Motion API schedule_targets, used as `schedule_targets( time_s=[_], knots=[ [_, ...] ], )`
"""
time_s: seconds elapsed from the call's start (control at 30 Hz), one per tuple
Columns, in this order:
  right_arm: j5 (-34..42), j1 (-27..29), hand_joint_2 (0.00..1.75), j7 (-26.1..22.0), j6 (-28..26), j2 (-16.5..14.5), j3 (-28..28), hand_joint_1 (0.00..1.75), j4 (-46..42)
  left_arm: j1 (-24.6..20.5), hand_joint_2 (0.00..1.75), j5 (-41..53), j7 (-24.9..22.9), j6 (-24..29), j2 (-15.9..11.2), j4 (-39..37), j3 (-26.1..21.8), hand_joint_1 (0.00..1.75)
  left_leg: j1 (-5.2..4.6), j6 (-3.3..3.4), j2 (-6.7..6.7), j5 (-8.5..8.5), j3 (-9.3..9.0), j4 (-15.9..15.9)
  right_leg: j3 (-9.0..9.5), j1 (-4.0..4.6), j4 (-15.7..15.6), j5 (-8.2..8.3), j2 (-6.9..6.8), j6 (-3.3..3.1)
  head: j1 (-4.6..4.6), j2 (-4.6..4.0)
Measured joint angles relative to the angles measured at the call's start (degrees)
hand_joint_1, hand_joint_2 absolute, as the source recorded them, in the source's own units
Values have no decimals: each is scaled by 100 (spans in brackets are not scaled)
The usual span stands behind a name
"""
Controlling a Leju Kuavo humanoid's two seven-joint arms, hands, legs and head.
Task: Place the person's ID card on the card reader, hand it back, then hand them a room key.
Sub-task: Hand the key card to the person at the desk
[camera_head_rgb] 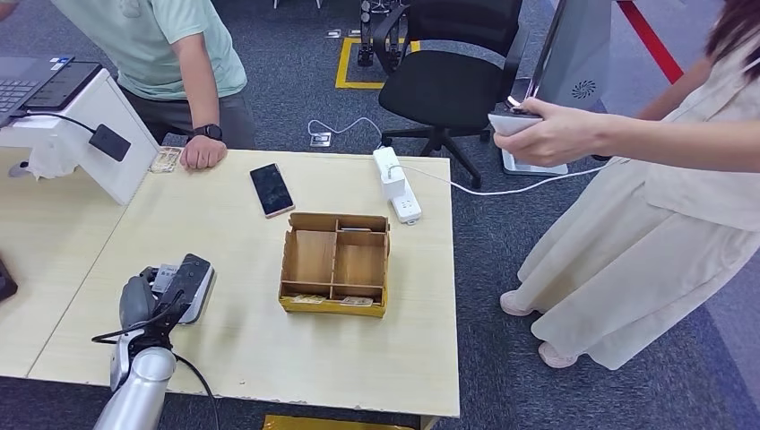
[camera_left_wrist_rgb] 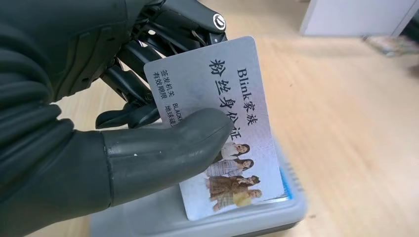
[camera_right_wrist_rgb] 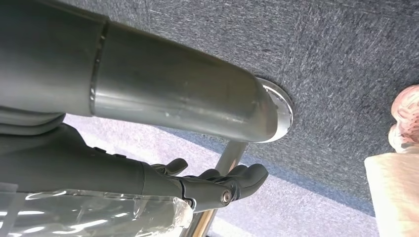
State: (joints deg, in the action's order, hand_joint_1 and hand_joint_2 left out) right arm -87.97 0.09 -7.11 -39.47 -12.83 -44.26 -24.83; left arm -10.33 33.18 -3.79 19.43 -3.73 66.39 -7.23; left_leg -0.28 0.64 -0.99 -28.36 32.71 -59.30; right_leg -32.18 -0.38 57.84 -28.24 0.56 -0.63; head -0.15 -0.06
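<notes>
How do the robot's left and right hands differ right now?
The left hand pinches the ID card between thumb and fingers; the right hand holds nothing, its fingers loosely curled. The left hand is at the card reader on the table, with the card's lower edge over it; the right hand hangs off the table, above grey carpet. Both have dark fingers.

I saw the ID card [camera_left_wrist_rgb: 222, 123], pale with black lettering and a small group photo, tilted with its lower edge touching the grey card reader [camera_head_rgb: 191, 282] on the table.
</notes>
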Motion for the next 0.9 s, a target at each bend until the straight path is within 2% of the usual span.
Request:
schedule_targets(
  time_s=[0.27,0.43,0.9],
  knots=[
    [-50,-7,0,-36,0,0,-4,0,0,-258,175,-126,549,419,164,261,4,175,0,0,1,-1,5,-1,-6,0,0,0,3,0,0,1],
    [-80,-21,0,-40,0,-1,-4,0,0,-396,175,47,827,883,235,416,31,175,0,0,2,-1,5,-1,-7,0,0,0,3,0,0,-1],
    [-168,-106,0,63,0,-4,96,0,70,-776,175,376,1003,1575,306,470,111,175,0,0,2,0,5,-1,-9,0,0,0,4,0,0,0]
  ],
)
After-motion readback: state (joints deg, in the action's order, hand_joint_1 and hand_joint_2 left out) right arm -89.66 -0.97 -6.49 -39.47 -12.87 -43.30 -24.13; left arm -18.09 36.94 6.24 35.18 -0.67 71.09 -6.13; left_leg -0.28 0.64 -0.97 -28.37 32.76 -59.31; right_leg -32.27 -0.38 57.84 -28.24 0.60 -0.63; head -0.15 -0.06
